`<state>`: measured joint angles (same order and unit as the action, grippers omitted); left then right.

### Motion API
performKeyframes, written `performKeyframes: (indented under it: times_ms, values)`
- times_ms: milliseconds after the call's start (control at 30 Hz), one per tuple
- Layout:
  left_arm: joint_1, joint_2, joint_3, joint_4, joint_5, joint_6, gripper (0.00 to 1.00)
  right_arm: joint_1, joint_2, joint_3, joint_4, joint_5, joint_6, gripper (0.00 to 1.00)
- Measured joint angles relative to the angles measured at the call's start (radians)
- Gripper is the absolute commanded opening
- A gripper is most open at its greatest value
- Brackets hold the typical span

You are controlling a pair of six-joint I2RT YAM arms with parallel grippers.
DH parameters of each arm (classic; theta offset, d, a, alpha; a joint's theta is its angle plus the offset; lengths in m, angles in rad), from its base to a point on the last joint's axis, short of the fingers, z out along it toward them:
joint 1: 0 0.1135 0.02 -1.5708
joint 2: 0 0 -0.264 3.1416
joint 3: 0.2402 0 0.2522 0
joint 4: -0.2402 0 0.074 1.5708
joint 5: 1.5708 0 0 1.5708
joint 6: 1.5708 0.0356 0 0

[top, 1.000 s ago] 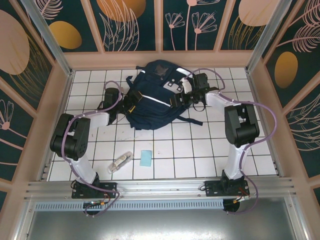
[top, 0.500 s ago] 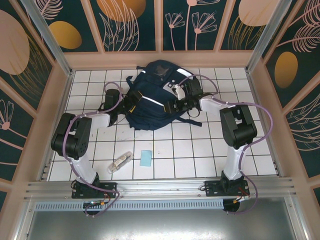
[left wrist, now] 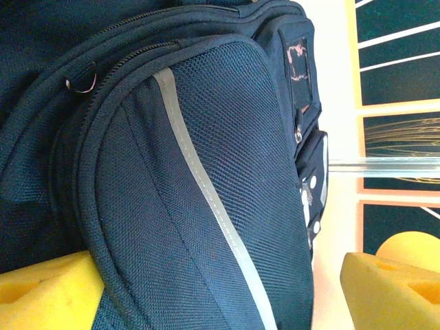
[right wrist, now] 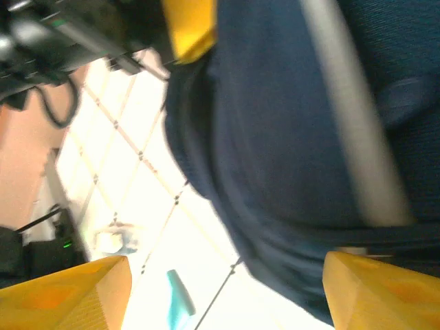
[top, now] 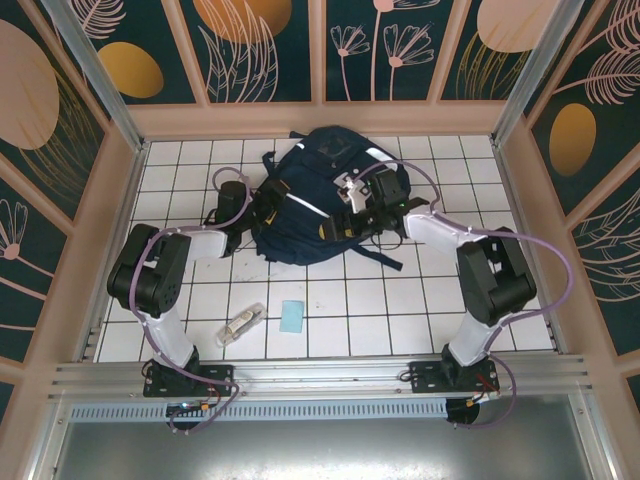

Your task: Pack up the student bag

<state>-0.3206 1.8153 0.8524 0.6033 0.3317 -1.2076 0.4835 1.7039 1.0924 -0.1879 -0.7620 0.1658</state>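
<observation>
The left tool (left wrist: 220,285) was wide open, jaws on either side of the large dark navy fabric student bag (top: 305,200), which lay at the back centre of the white tiled counter (top: 400,300). The right tool (right wrist: 223,292) gaped around the bag's blurred lower edge. Whether it touched the bag could not be made out.

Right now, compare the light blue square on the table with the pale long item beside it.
The blue square is flat, solid-coloured and lies roughly straight to the tiles; the pale long item is narrow, whitish with darker marks, and lies slanted. Both lie on the tiled table, apart from the student bag.
</observation>
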Motion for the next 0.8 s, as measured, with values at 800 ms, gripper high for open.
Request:
performKeyframes:
  times_ms: [800]
  values:
    - [-0.018,0.0,-0.003,0.014,0.0,-0.029,0.89,-0.029,0.045,0.042,-0.104,0.286,-0.167,0.74]
